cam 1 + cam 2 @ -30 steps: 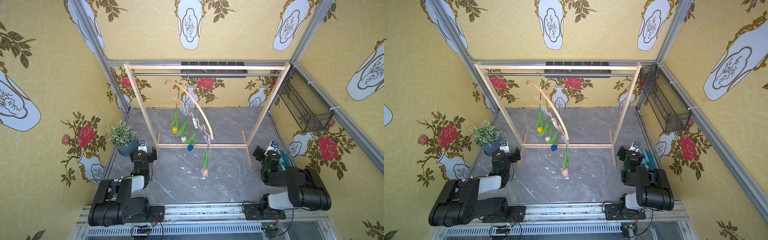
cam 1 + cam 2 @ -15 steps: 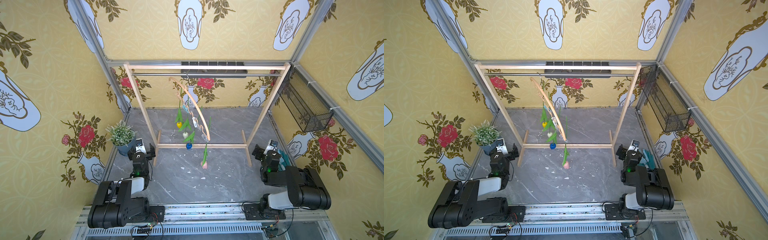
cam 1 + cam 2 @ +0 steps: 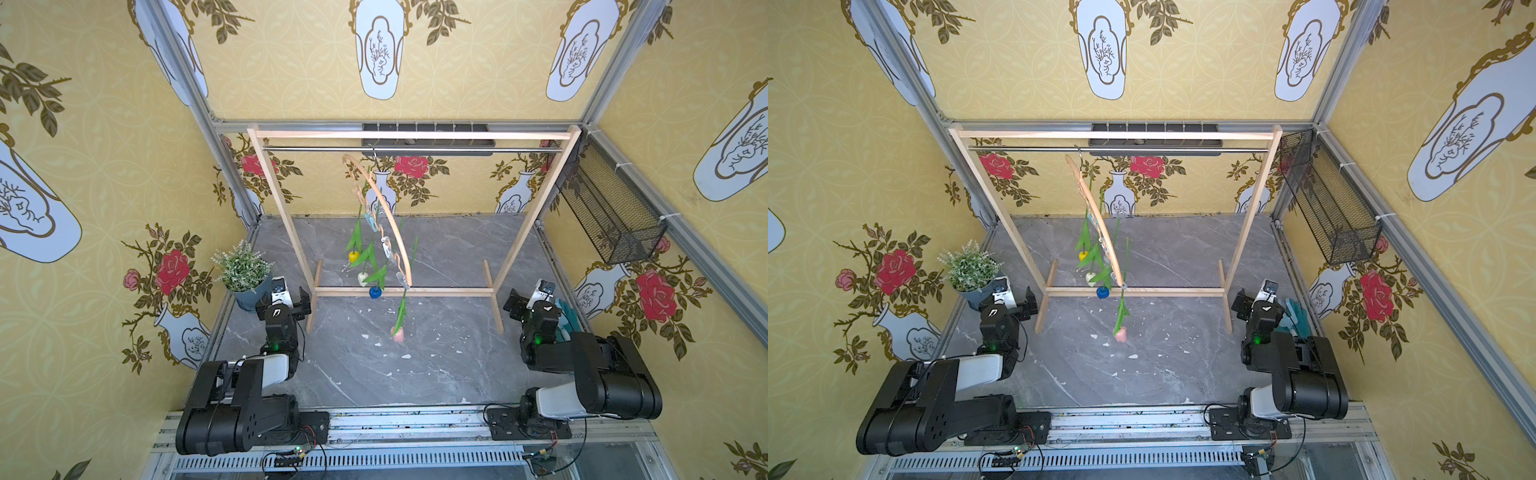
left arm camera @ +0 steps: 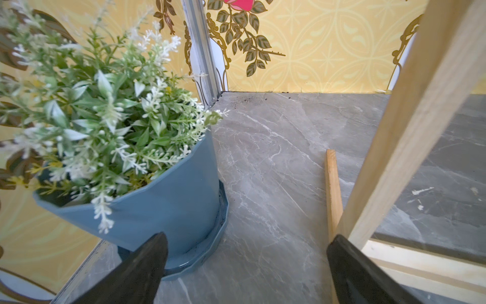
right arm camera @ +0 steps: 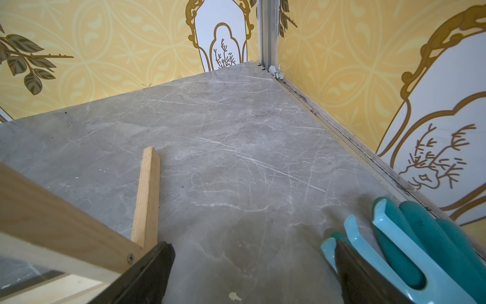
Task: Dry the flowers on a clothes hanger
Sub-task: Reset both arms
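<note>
Left gripper [image 4: 249, 238]: jaws wide, nothing between them. It sits low at the front-left corner, between the potted plant [image 4: 105, 118] and a rack [image 3: 436, 291] foot.
Right gripper [image 5: 253, 243]: also spread wide and empty, low at the front-right corner. A turquoise hand tool [image 5: 394, 242] lies just beside it, untouched.
Why the arms sit so: both are well apart from the hanging load, which I judge leaves it free to hang. The work looks finished.
Pink tulip [image 3: 397, 333]: nearest of the flowers, clipped at the hanger's near end. Its stem is upright, its head points straight down, and it hangs in front of the rack's lower bar.
Blue tulip [image 3: 375, 292], white tulip [image 3: 363, 277], yellow tulip [image 3: 353, 256]: each one sits farther back along the bar. All three have long axes vertical and heads down.
Why heads down: clipped by the stem ends, they hang straight, as suits drying.
Clothes hanger [image 3: 1097, 218]: hooked on the metal rod [image 3: 457, 148] near its middle. Its long axis runs front to back, crosswise to the rod, with one end toward the robot.
</note>
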Robot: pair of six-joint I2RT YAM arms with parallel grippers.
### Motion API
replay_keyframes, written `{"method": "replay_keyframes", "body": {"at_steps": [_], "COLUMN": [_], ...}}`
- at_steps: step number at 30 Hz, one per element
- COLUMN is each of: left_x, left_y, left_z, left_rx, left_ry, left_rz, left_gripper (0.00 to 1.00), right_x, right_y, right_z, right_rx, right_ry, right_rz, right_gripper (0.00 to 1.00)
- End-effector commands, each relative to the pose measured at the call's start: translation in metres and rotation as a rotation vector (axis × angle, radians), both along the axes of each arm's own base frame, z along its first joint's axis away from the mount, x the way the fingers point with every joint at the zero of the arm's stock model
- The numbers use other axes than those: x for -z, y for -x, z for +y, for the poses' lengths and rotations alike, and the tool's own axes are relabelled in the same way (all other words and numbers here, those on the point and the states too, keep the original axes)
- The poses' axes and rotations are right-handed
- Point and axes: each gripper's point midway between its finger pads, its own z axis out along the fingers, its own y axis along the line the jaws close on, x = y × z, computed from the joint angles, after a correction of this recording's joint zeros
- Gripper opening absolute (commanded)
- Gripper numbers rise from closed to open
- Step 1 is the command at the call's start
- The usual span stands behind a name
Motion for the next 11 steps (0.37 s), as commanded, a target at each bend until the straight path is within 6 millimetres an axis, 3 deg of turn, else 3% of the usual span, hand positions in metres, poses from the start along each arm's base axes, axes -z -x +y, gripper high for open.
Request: {"method": "replay_keyframes", "body": {"at_steps": [1, 11], "left_x": [-0.0060, -0.0057], "left_y": [-0.0049, -0.0050], "left_z": [-0.0093, -0.0095], "left_rx": [0.061, 0.062], "left_ry": [-0.013, -0.014], "left_rz": [-0.019, -0.018], "left_gripper": [1.00, 0.99], "right_x": [-0.0117, -0.0116], "right_y": [-0.0042, -0.0043], "right_z": [-0.0007, -0.0005], "right_rx": [0.005, 0.000], "right_ry": [0.004, -0.004], "right_rz": [-0.049, -0.049], "right_gripper": [0.97, 0.98]}}
